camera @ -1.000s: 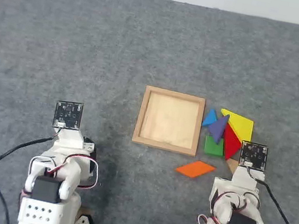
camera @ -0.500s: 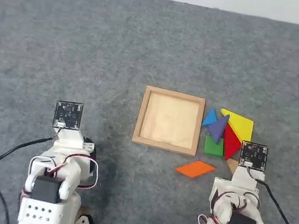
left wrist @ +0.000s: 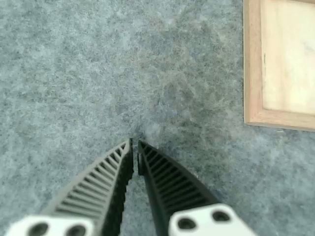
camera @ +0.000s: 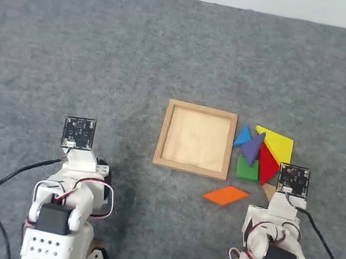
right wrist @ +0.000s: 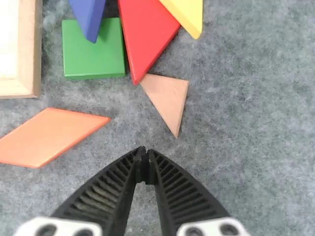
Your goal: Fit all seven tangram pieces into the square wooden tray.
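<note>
High view: tangram pieces [camera: 277, 146] cluster beside the empty tray [camera: 202, 109], within reach; left gripper [left wrist: 134, 145] and right gripper [right wrist: 145, 153] fingers pressed together, empty.

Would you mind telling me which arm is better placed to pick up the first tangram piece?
Right. The right gripper hangs just short of the tan triangle and the orange parallelogram, with the other pieces beyond. The left gripper is over carpet, on the tray's far side from the pieces.
</note>
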